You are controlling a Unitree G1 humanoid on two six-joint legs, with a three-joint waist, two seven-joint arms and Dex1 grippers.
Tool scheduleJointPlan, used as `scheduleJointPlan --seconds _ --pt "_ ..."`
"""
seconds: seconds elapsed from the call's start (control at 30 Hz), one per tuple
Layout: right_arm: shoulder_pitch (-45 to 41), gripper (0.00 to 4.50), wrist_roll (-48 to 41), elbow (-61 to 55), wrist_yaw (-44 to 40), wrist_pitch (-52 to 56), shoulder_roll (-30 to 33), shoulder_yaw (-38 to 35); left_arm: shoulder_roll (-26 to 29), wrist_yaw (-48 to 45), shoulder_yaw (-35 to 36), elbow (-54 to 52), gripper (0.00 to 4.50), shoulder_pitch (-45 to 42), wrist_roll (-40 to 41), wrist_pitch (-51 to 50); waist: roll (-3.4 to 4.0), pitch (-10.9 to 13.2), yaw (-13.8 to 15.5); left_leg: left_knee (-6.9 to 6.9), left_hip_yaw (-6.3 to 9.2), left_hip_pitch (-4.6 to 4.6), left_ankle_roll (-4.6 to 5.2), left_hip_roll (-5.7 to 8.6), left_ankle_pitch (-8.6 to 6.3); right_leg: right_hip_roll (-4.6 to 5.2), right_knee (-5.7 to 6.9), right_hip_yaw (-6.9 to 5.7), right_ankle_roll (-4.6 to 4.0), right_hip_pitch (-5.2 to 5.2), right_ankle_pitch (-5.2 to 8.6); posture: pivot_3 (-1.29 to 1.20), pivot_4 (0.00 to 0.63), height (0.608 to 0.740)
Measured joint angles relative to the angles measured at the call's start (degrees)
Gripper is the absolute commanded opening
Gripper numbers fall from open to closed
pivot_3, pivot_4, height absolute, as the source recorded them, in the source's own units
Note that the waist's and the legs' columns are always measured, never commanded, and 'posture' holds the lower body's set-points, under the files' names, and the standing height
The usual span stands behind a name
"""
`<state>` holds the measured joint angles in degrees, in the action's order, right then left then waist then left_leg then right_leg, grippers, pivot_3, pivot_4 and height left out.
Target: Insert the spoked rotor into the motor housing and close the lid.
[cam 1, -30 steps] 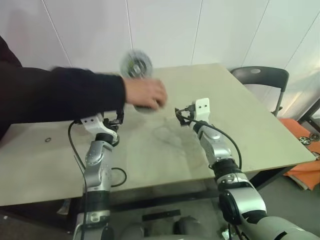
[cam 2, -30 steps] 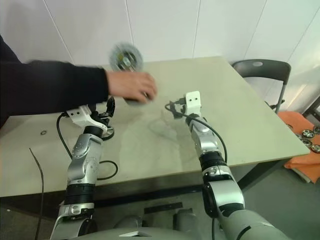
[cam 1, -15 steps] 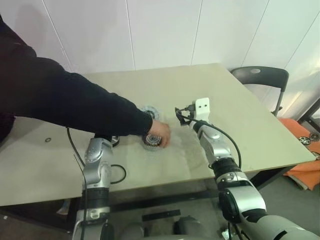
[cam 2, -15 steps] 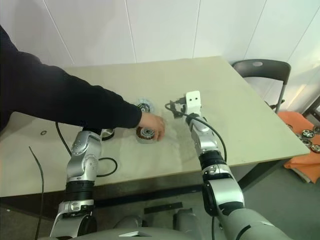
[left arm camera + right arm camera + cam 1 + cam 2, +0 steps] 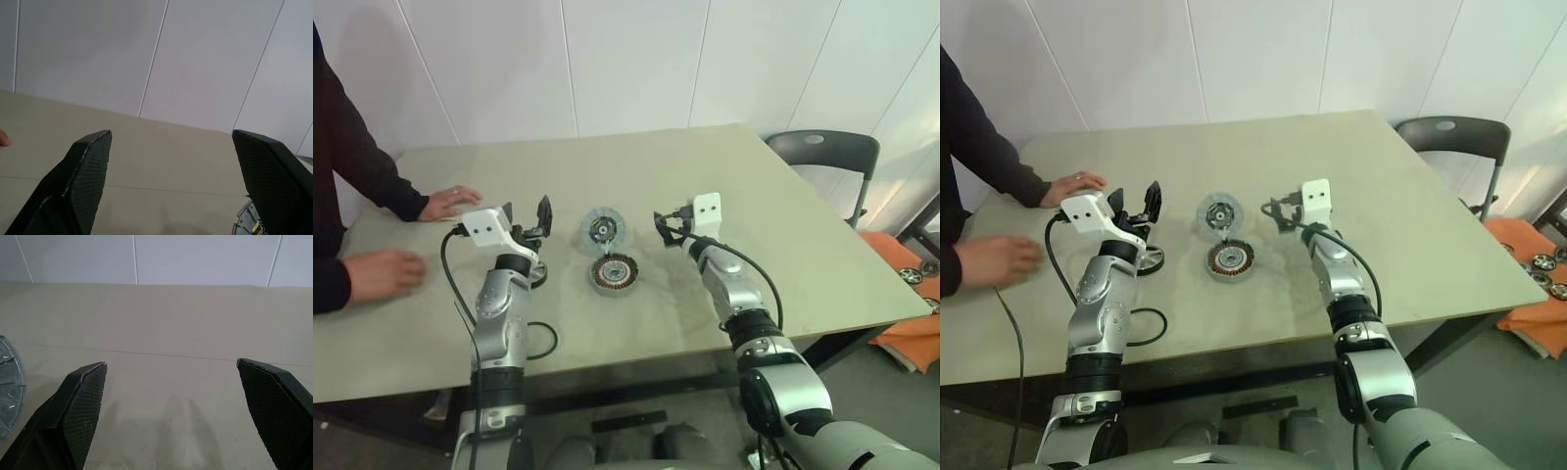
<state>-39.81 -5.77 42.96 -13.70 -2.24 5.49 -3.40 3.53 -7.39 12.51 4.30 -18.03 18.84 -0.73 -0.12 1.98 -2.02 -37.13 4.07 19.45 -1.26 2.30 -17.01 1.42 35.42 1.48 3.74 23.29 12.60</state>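
Note:
The clear lid (image 5: 603, 226), a round disc with greenish specks, lies open at the table's middle. Just nearer to me sits the motor housing (image 5: 615, 272) with its ring of copper coils facing up. My left gripper (image 5: 529, 217) is open, a hand's width left of the clear lid and raised off the table. My right gripper (image 5: 666, 227) is open, just right of the clear lid. An edge of the clear lid shows beside my right fingers. The spoked rotor, a dark-rimmed wheel, lies by my left wrist.
A person's two hands (image 5: 450, 203) (image 5: 378, 272) rest on the table (image 5: 783, 225) at its left side, in dark sleeves. A black cable (image 5: 544, 343) loops beside my left forearm. A grey chair (image 5: 822, 152) stands past the right edge, with orange items (image 5: 901, 264) on the floor.
The person's arm has pulled back to the left, leaving the motor housing and its clear lid on the table. My left gripper is uncovered again. My right arm has not moved.

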Motion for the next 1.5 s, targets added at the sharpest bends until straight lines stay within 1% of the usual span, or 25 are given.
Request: scheduleJointPlan --seconds 1.33,1.5 --pt "0.02 4.44 0.02 0.0 -0.07 -0.83 0.67 -0.15 -0.11 -0.4 -0.38 0.1 4.18 0.0 -0.04 -0.01 0.0 0.0 -0.01 0.0 0.0 0.0 0.0 0.0 0.0 -0.01 0.01 0.0 0.0 0.0 0.0 0.0 0.0 0.74" --pt "0.43 4.44 0.18 -0.48 -0.31 -0.82 2.2 -0.11 -0.3 -0.44 -0.49 0.21 4.18 -0.01 -0.07 0.0 0.0 0.0 0.11 0.0 0.0 0.01 0.0 0.0 0.0 -0.01 -0.01 0.0 0.0 0.0 0.0 0.0 0.0 0.74"
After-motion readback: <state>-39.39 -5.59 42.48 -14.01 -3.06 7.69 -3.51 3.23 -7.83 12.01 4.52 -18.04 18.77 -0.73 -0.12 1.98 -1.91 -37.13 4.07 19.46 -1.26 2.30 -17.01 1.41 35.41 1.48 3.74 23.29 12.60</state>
